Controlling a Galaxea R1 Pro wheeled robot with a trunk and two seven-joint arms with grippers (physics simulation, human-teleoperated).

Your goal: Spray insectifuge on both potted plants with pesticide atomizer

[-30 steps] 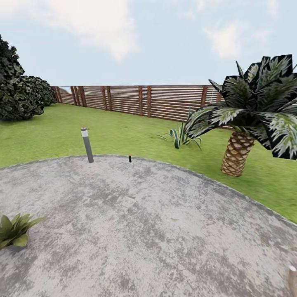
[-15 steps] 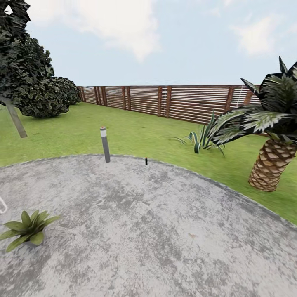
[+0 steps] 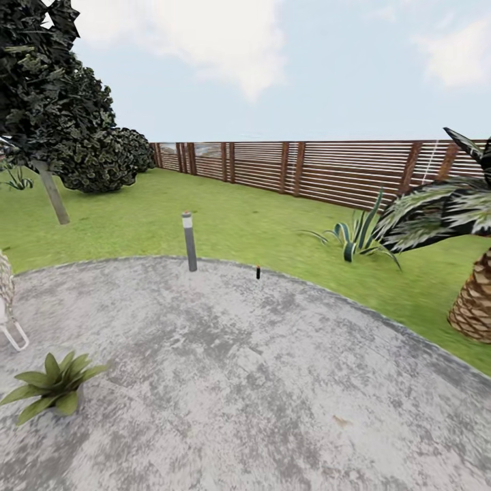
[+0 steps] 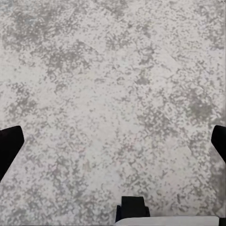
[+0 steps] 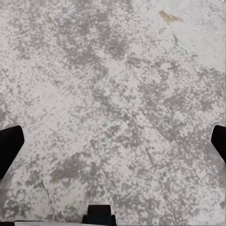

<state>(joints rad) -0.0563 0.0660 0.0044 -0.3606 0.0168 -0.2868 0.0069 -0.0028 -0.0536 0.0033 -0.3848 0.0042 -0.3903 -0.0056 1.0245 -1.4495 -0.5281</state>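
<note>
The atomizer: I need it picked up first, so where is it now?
In the head view the pesticide atomizer stands at the far edge of the paving, just right of the grey bollard light.

A rough mottled grey paved circle (image 3: 259, 382) fills the foreground, edged by green lawn (image 3: 245, 225). A brown wooden slat fence (image 3: 320, 170) runs behind, under pale cloudy sky (image 3: 273, 68).

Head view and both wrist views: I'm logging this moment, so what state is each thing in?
Pesticide atomizer: upright at the paving's far edge, untouched.
Potted plant: upright on the paving, near left.
Bollard lamp: upright by the lawn.
Left claw: open, empty, over paving.
Right claw: open, empty, over paving.
</note>
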